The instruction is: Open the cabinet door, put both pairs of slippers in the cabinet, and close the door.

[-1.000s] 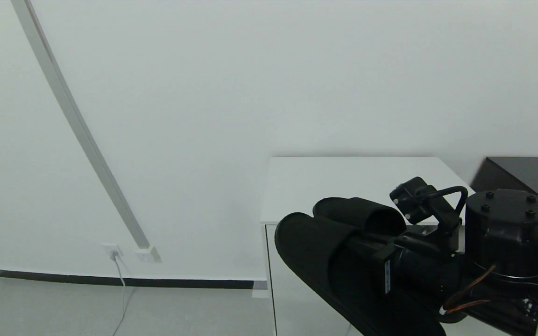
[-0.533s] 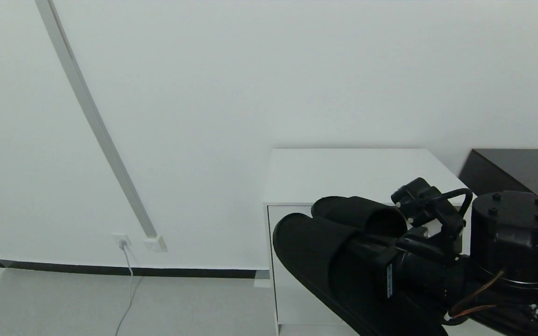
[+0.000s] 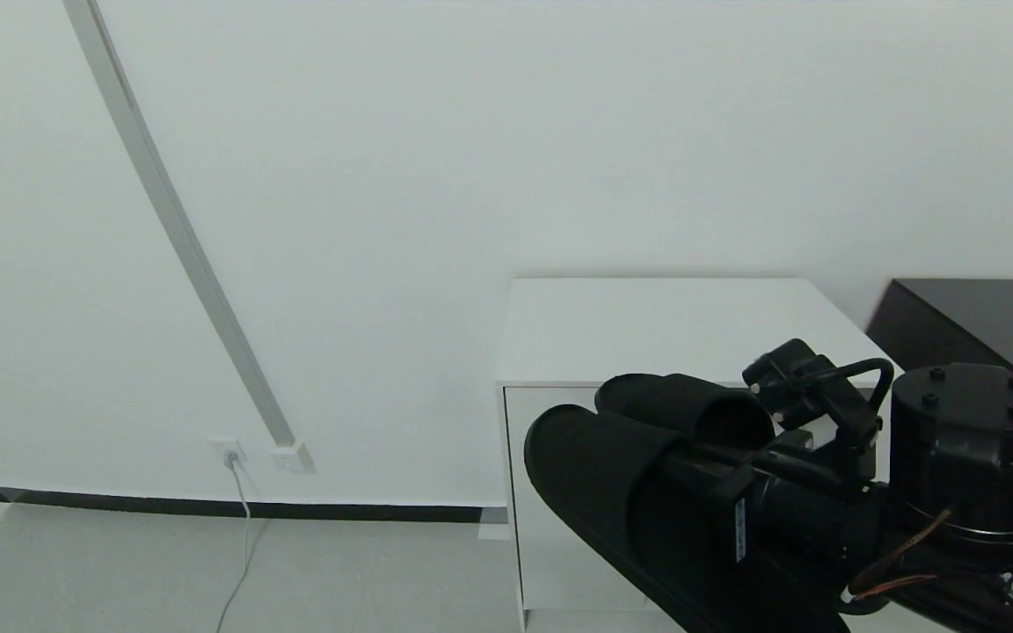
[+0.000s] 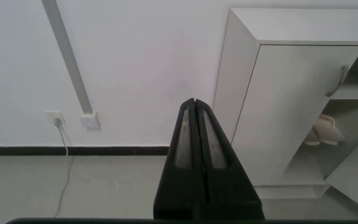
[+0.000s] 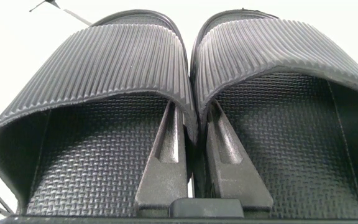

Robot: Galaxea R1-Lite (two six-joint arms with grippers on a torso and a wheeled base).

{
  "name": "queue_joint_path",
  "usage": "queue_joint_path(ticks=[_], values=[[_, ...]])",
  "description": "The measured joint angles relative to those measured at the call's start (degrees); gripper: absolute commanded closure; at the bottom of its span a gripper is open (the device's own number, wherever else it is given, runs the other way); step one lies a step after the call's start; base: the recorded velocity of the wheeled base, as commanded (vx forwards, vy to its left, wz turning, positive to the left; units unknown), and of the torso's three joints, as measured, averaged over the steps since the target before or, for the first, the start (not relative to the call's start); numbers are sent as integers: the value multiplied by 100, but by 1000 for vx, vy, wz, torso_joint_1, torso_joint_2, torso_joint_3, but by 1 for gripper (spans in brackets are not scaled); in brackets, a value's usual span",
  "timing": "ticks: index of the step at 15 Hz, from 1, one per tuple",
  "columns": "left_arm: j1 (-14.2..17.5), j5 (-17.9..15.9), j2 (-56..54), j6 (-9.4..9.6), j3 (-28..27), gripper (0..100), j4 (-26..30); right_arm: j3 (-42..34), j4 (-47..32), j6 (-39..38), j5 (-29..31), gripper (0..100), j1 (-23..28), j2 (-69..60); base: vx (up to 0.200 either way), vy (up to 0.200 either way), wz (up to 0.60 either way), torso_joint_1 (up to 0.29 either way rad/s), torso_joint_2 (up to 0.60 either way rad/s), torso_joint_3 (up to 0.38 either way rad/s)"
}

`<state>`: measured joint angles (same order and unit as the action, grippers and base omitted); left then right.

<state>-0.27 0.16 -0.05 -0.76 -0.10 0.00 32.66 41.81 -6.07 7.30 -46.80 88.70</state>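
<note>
A pair of black ribbed slippers (image 3: 630, 466) hangs in front of the white cabinet (image 3: 647, 325), low on the right of the head view. My right gripper (image 5: 194, 118) is shut on them. One finger sits inside each slipper (image 5: 129, 74), and together they pinch the two inner walls. The left wrist view has my left gripper (image 4: 194, 106) shut on nothing, held out left of the cabinet. There the cabinet door (image 4: 291, 99) with its handle (image 4: 337, 81) is shut, and the one right of it stands open. A light-coloured pair of slippers (image 4: 327, 129) lies on a shelf inside.
A slanted cable duct (image 3: 172, 229) runs down the wall to a socket (image 3: 227, 453), from which a cable trails over the floor. A dark piece of furniture (image 3: 981, 316) stands right of the cabinet. Bare floor lies left of the cabinet.
The head camera has shifted, so more of the cabinet front shows now. The right gripper with the black slippers has edged slightly to the right.
</note>
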Motion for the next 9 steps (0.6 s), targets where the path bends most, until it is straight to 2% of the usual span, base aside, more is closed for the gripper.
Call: queue_joint_path(ticks=[2,9], values=[[5,0,0,0,0,100,0,5,0,2,0,100,-5,2,0,0,0,0,0,0],[5,-2,0,7,0,100,0,-6,-2,2,2,100,6,9,0,-200,0,2,2,0]])
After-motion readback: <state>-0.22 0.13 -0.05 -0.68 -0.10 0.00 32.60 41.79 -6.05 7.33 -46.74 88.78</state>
